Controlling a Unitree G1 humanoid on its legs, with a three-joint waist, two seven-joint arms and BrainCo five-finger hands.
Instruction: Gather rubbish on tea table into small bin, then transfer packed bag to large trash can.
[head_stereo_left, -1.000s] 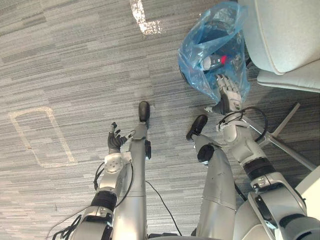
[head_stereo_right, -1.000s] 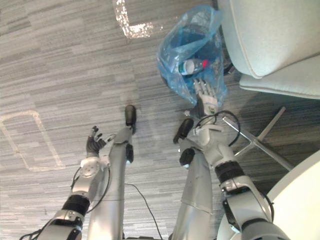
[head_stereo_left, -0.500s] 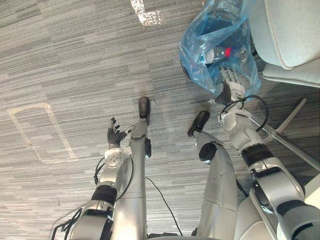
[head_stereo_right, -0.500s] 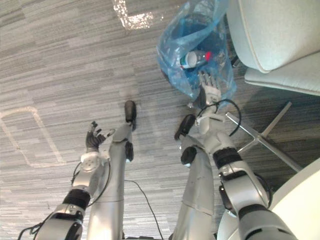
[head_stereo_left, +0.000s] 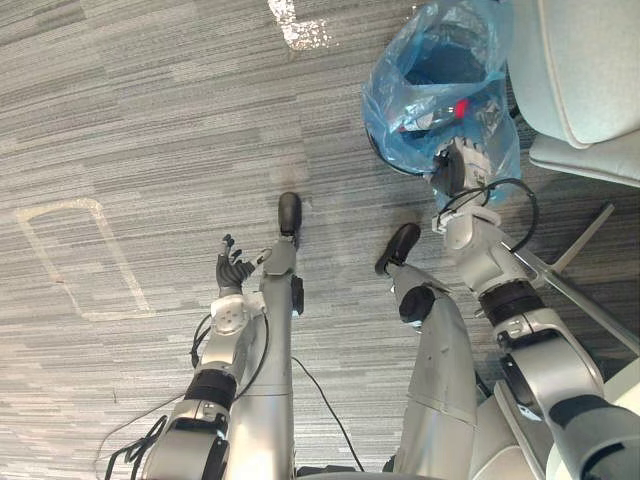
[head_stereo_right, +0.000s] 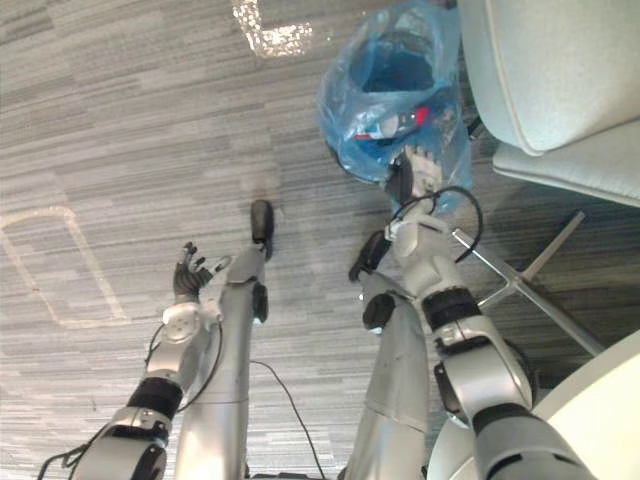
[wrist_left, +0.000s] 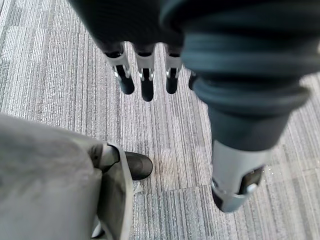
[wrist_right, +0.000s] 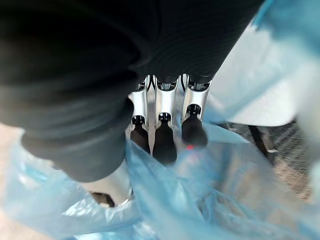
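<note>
A blue plastic bag (head_stereo_left: 440, 85) stands open on the carpet beside a chair, a dark bin rim (head_stereo_left: 378, 152) showing under its near side. Inside lies a bottle with a red cap (head_stereo_left: 435, 115) among other rubbish. My right hand (head_stereo_left: 456, 165) reaches the bag's near edge. In the right wrist view its fingers (wrist_right: 163, 132) are curled against the blue film (wrist_right: 225, 190), with a fold of it caught between them and the thumb. My left hand (head_stereo_left: 232, 272) hangs open over the carpet, away from the bag, fingers (wrist_left: 145, 75) straight and holding nothing.
A pale grey chair (head_stereo_left: 585, 70) stands just right of the bag, the white table's metal legs (head_stereo_left: 575, 285) slanting across the floor by my right arm. A white table edge (head_stereo_right: 600, 400) shows at lower right. Tape outlines (head_stereo_left: 70, 250) mark the carpet to the left.
My right hand has stayed at the bag's near edge and its fingers have curled onto the plastic. The left hand has stayed open in place.
</note>
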